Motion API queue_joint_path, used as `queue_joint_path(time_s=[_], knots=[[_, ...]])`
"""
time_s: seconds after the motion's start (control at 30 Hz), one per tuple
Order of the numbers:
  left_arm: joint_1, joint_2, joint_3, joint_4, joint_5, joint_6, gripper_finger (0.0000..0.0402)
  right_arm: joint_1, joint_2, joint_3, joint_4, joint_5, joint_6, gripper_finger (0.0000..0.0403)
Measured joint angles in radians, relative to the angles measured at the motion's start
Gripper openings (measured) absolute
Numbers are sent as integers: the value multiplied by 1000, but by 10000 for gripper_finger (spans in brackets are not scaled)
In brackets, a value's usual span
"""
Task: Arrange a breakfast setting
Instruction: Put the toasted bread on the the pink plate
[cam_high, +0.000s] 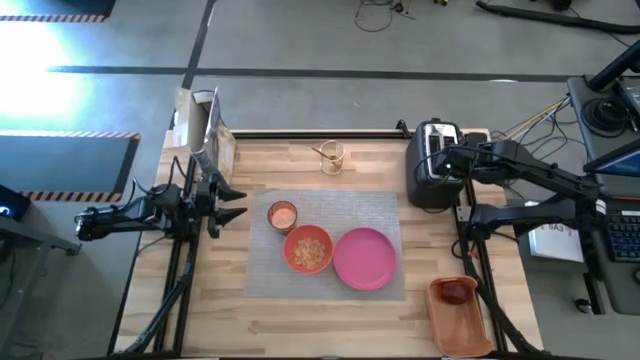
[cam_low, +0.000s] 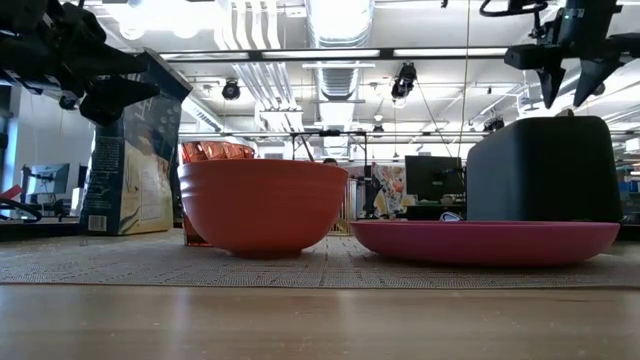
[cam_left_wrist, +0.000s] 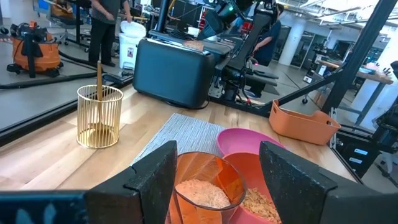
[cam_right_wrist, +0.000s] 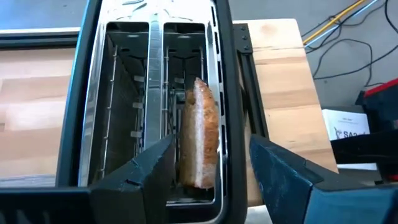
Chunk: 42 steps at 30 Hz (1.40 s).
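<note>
On the grey placemat (cam_high: 380, 215) stand the pink plate (cam_high: 364, 258), the orange bowl (cam_high: 308, 249) and the small orange cup (cam_high: 283, 215); bowl and cup hold pale flakes. The toast slice (cam_right_wrist: 199, 134) stands on edge in one slot of the toaster (cam_high: 433, 165). My right gripper (cam_right_wrist: 211, 149) hovers open above it, slanting down, a finger to either side and clear of it. The gold spoon (cam_left_wrist: 99, 78) stands in a wire holder (cam_high: 331, 156). The red apple (cam_high: 455, 292) lies in the orange tray (cam_high: 462, 325). My left gripper (cam_high: 240, 203) waits open and level at the left edge, pointing at the cup (cam_left_wrist: 205, 186).
A cereal box (cam_high: 205, 125) stands at the far left corner, behind my left arm. The toaster (cam_low: 540, 170) blocks the far right; the tray fills the near right corner. Bare wood lies along the near edge. People stand in the room beyond the table.
</note>
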<state>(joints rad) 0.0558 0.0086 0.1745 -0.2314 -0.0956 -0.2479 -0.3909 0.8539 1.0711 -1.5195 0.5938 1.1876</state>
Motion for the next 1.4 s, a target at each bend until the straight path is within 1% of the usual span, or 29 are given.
queue_joint_path(time_s=[0.23,0.47,0.57,0.83,0.97,1.2,1.4], knots=[[0,0,0,-1,0,0,212,-12,0,-73,27,-3,4,198],[0,0,0,-5,0,0,212,-12,0,-139,101,3,4,195],[0,0,0,-11,0,0,212,-12,3,-141,118,8,-4,180],[0,0,-1,-12,0,0,212,-12,4,-129,127,-4,-11,125],[0,0,-1,-12,0,0,212,-12,4,-129,142,-3,-21,106],[0,0,-1,-12,0,0,212,-12,4,-129,142,-1,-22,91],[0,0,-1,-13,0,1,212,-12,4,-129,143,0,-26,89]])
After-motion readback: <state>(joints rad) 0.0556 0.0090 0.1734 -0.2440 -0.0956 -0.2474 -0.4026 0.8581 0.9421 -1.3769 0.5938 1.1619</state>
